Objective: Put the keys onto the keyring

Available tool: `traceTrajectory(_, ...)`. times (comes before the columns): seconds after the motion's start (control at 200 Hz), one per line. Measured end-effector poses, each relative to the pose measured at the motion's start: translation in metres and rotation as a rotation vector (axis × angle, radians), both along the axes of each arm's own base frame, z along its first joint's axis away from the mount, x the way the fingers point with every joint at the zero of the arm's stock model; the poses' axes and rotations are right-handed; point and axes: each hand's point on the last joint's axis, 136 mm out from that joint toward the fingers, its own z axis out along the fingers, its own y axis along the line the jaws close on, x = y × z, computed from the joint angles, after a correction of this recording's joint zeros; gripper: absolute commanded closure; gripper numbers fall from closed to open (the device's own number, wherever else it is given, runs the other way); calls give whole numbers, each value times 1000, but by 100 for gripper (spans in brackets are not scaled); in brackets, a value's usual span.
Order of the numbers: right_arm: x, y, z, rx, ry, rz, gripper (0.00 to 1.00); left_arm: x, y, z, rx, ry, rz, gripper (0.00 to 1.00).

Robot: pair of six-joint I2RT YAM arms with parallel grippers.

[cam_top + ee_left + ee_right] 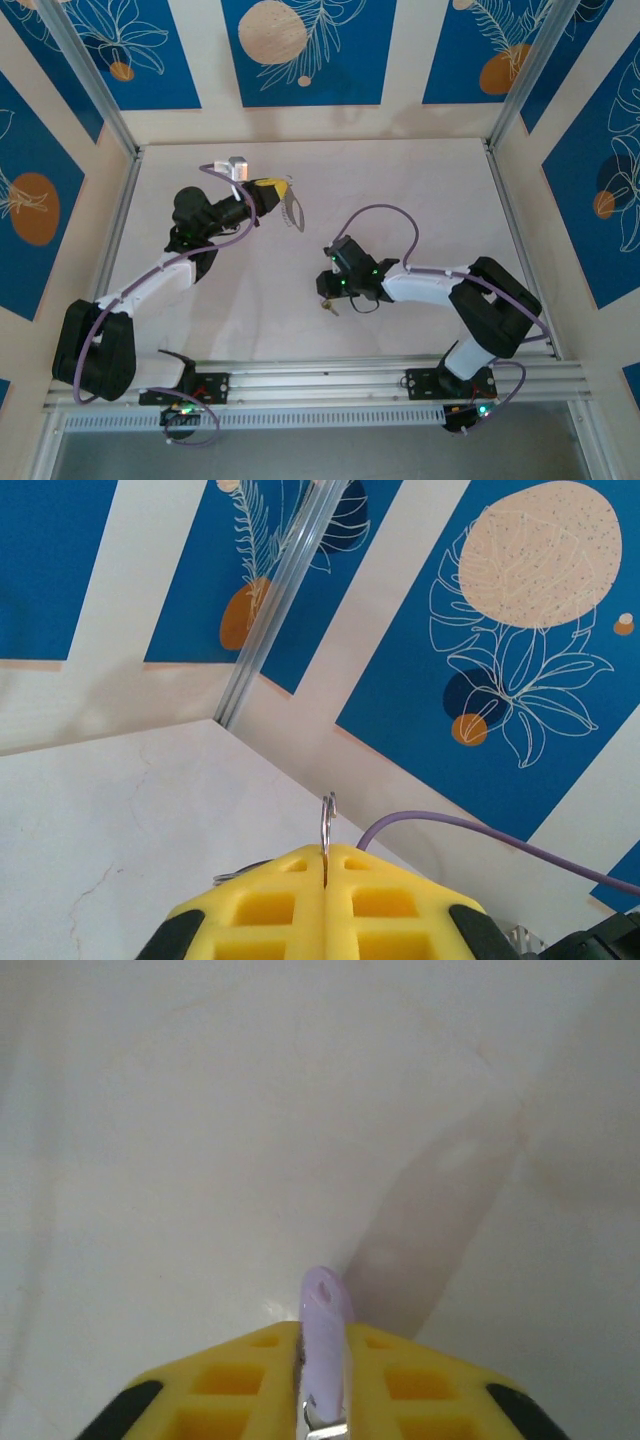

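Over the table, the left gripper is clamped shut on the keyring, with a large grey loop hanging out past the pads. The right gripper sits well right of the keyring and closer to the arm bases, pinched on the lilac key by its plastic head. My worry: that's a skinny hold on slick plastic, so the key could pivot or pop out on the lift. And the keyring could twist once the key pushes against it.
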Motion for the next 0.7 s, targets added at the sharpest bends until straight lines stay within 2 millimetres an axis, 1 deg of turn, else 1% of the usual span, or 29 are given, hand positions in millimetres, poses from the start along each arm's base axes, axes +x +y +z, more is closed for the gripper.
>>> traceTrajectory(0.03,1,2,1,5,-3,1,100,0,0,0,-1,-1,0,100)
traceTrajectory(0.215,5,7,9,26,-12,19,100,0,0,1,-1,-4,0,100)
traceTrajectory(0.245,5,8,10,28,-13,19,93,0,0,1,-1,-4,0,100)
traceTrajectory(0.275,6,9,11,29,-16,21,83,0,0,1,-1,-4,0,100)
traceTrajectory(0.31,6,9,11,28,-17,22,73,0,0,1,-1,-4,0,100)
traceTrajectory(0.355,6,8,10,25,-16,20,67,0,0,1,-2,-4,0,100)
traceTrajectory(0.415,5,7,10,20,-16,25,65,0,0,1,-2,-5,0,100)
traceTrajectory(0.605,4,5,7,10,-11,25,65,0,0,2,-2,-5,0,100)
traceTrajectory(0.7,3,5,2,4,0,26,65,0,0,2,-2,-6,0,100)
